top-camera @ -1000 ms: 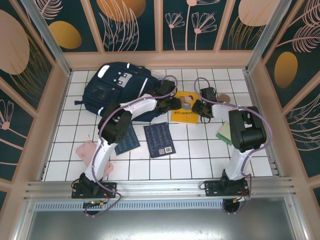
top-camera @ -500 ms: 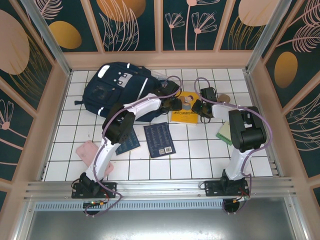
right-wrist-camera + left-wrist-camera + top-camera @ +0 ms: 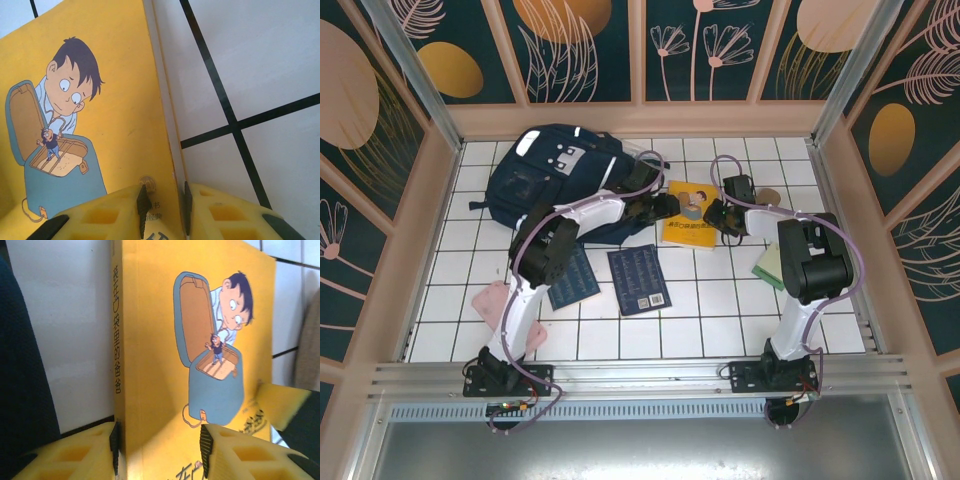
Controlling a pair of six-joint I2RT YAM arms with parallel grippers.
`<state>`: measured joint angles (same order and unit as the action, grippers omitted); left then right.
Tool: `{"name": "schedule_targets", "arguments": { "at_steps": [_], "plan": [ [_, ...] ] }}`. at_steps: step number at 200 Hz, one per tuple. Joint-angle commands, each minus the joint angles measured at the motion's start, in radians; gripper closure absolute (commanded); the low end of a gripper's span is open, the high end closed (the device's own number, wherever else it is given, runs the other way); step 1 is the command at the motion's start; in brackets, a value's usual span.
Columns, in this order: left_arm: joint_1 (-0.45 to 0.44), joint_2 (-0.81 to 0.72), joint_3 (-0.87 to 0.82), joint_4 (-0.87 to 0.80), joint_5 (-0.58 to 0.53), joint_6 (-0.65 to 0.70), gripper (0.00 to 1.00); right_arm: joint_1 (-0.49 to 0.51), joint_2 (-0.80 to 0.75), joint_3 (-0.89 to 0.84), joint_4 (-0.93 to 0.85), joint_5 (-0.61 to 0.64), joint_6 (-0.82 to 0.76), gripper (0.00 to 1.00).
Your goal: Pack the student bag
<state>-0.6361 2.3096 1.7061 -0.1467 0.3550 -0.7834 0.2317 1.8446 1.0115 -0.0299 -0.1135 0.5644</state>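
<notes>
Your student bag (image 3: 552, 175) lies flat at the far left of the white-tiled desk (image 3: 720, 310). The yellow book (image 3: 686, 231) lies just to its right. Your right hand (image 3: 163, 200) is closed almost fully at that book's right edge, with one pad over the cover, the other beside the edge and nothing pinched between them. Your left hand (image 3: 160, 441) stands about half open at the book's left side. One finger (image 3: 75, 457) sits against the spine and the other (image 3: 250, 457) lies over the cover, so it has no grip on the book. From above, your left arm reaches across the bag's near right corner. Two dark booklets (image 3: 640, 279) lie nearer, at mid-desk. A pink item (image 3: 494, 301) lies at the near left, and a green one (image 3: 767, 266) sits by the right arm.
</notes>
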Motion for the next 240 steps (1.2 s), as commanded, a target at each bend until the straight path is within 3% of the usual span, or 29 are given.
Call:
{"name": "schedule_targets", "arguments": {
  "at_steps": [1,23,53,76,105,124,147,168,187,211,240],
  "plan": [
    [-0.07,-0.063,-0.06,0.255,0.355,-0.131,0.55,0.043,0.029,-0.035,-0.017,-0.185,0.023,0.71],
    [-0.068,-0.1,-0.099,0.351,0.392,-0.171,0.55,0.035,0.019,-0.042,-0.015,-0.182,0.025,0.71],
    [-0.064,-0.089,-0.113,0.328,0.38,-0.153,0.55,0.024,0.005,-0.057,-0.014,-0.178,0.026,0.71],
    [-0.048,-0.11,-0.265,0.666,0.433,-0.345,0.55,0.02,-0.007,-0.066,-0.014,-0.175,0.027,0.71],
    [-0.039,-0.106,-0.267,0.668,0.415,-0.349,0.54,0.018,-0.019,-0.082,-0.007,-0.176,0.031,0.71],
    [-0.035,-0.102,-0.306,0.849,0.438,-0.457,0.54,0.018,-0.025,-0.087,-0.008,-0.176,0.034,0.71],
    [-0.036,-0.089,-0.231,0.63,0.391,-0.341,0.54,0.019,-0.036,-0.09,-0.005,-0.18,0.04,0.7],
    [-0.036,-0.093,-0.227,0.595,0.376,-0.318,0.54,0.019,-0.047,-0.094,-0.006,-0.181,0.042,0.7],
    [-0.036,-0.066,-0.149,0.384,0.325,-0.215,0.55,0.018,-0.053,-0.092,-0.007,-0.177,0.04,0.7],
    [-0.037,-0.076,-0.165,0.367,0.308,-0.189,0.62,0.017,-0.055,-0.09,-0.014,-0.169,0.037,0.7],
    [-0.033,-0.111,-0.18,0.365,0.292,-0.178,0.85,-0.002,-0.083,-0.094,-0.028,-0.16,0.035,0.67]
  ]
}}
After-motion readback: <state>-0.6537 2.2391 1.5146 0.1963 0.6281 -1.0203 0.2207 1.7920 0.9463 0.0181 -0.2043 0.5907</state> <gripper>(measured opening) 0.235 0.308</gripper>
